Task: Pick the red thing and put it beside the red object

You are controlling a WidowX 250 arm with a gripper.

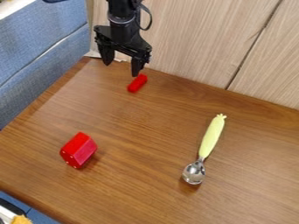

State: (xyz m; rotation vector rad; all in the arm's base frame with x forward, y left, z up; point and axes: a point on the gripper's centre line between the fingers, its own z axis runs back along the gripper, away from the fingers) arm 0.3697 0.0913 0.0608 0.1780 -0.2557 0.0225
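Nearest the camera, past the table's (169, 131) lower left corner, is a bit of something orange (21, 219), with no part in the job. Farther back on the left lies the red block (78, 150), a chunky many-sided piece resting on a flat face, which should keep it from rolling. Near the table's far edge is the small red rod (137, 83), lying on its side at a slant, with the gripper (121, 70) hanging just behind it. Its fingers are spread with nothing between them—ready, I'd judge, to take the rod, the likelier piece to pick since it is slim and so close.

With the red pieces well apart, the placing is all to do. One finger is beside the rod's far end, so the gripper must shift over and turn to straddle it—closing here would probably miss or nudge it away. The spoon (211, 138), off to the right, leaves room beside the block.
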